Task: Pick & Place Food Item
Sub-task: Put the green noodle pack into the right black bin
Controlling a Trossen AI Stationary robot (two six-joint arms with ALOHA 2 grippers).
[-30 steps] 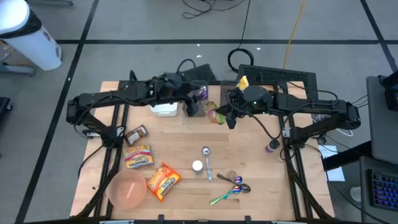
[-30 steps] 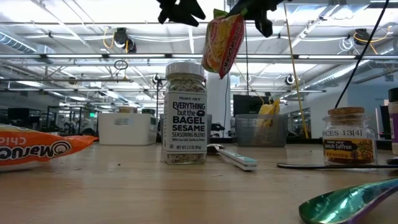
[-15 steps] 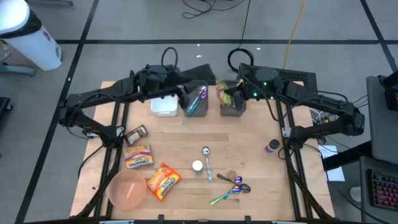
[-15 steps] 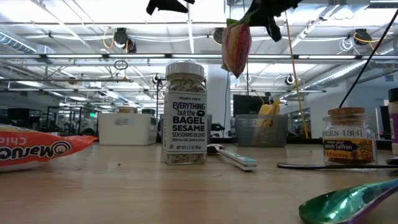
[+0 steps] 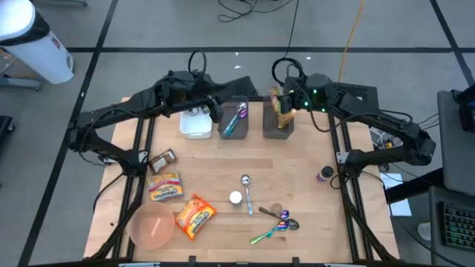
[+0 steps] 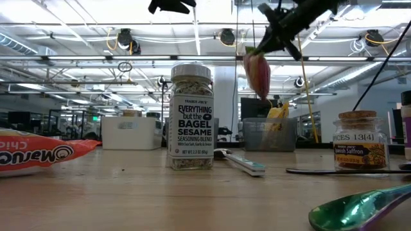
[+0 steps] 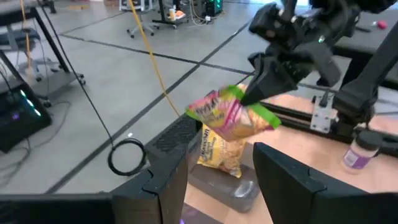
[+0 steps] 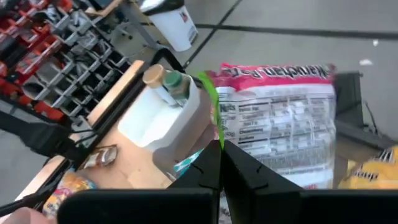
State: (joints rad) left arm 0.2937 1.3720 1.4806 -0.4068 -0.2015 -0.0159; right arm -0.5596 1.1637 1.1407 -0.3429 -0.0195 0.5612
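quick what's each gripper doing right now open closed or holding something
Left gripper: open, holding nothing, above the back bins.
Right gripper: closed on the pink snack packet, which hangs over the grey bin.

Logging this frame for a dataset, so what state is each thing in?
Right gripper: shut on the snack bag, above the grey bin.
Snack bag: held, hanging in the air.
Grey bin: holds a yellow packet.
Left gripper: open, empty, near the white bin.
White bin: holds two bottles.
Seasoning jar: upright, capped.
Saffron jar: upright, corked.
Pink bowl: upright, empty.
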